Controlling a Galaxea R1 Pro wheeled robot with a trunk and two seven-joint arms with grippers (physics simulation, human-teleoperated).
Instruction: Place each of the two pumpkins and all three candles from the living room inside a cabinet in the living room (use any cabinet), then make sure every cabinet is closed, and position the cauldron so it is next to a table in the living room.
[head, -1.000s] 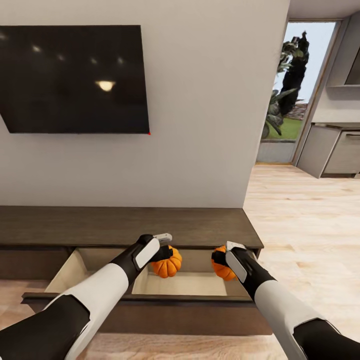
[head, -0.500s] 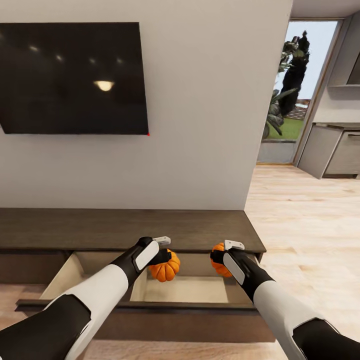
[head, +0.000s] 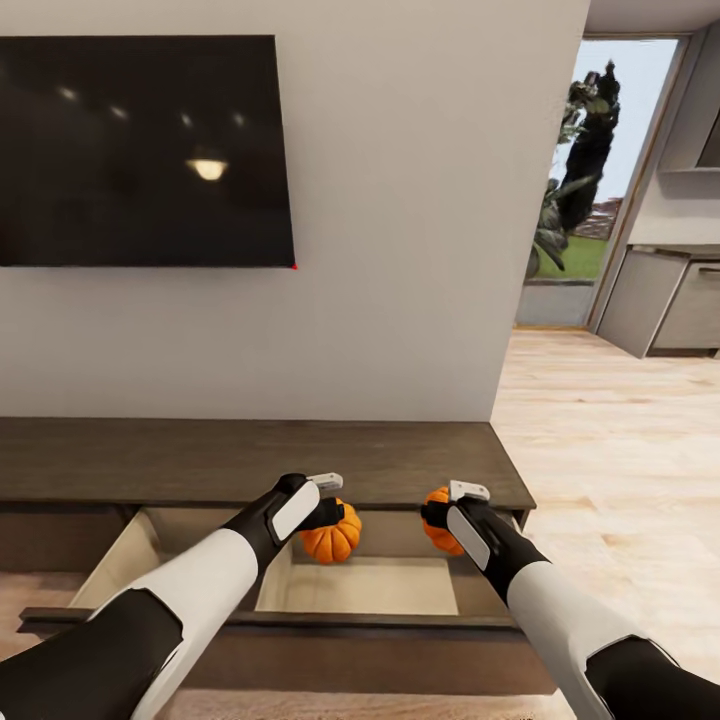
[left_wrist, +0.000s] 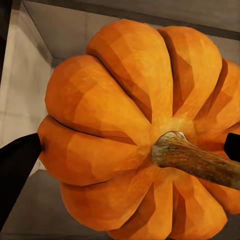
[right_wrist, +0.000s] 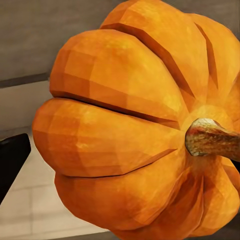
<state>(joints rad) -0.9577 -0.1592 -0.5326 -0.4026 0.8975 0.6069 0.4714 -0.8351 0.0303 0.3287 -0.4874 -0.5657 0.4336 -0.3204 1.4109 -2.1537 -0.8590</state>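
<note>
**Both pumpkins held over the open drawer**

Nearer now than a second ago, the drawer (head: 360, 585) fills more of the head view, while both arms keep their pose. On the wall at left hangs a dark TV (head: 145, 150). Below it runs the long brown cabinet (head: 250, 460) with its pale-lined drawer pulled out. Over the drawer, the left pincer (head: 335, 505) grips the left pumpkin (head: 332, 540). Just to its right, apart from it, the right pincer (head: 435, 510) clamps the right pumpkin (head: 440, 530) above the drawer's right end. A glass door (head: 590, 180) stands at far right.
</note>
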